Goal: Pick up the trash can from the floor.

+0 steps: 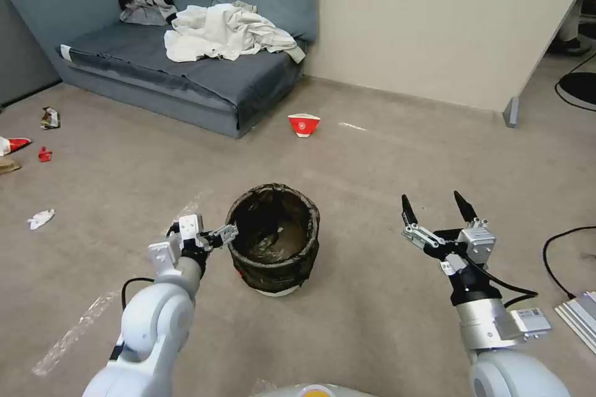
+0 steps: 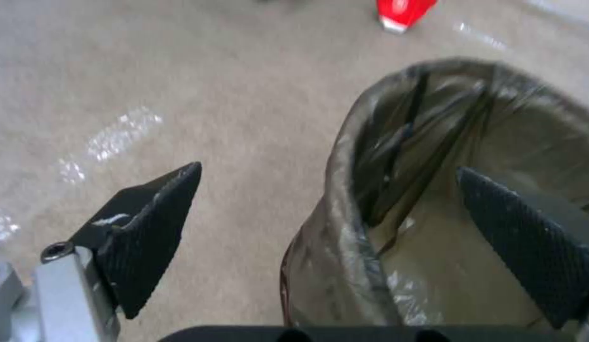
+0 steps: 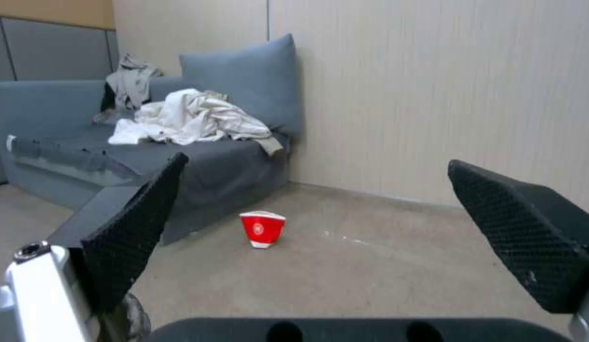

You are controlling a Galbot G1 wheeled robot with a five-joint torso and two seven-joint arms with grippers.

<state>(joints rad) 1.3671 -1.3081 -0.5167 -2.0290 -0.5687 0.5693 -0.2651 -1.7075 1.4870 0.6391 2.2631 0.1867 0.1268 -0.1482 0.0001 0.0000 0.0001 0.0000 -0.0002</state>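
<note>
Standing upright on the floor (image 1: 372, 322), the trash can (image 1: 274, 237) has bare ground on all sides — the sofa (image 1: 155, 74) and the red-and-white paper cup (image 1: 304, 124) lie well beyond it, a wall (image 1: 434, 25) farther back. The left gripper (image 1: 226, 237) reaches in low from the robot's left, forearm nearly level, its fingers spread and straddling the bag-covered rim: in the left wrist view one fingertip (image 2: 161, 223) sits outside the can, the other (image 2: 522, 232) inside. The right gripper (image 1: 437, 211) hangs spread wide, well apart to the can's right, tips pointing away from the robot. The cup's round emblem is too small to read.
</note>
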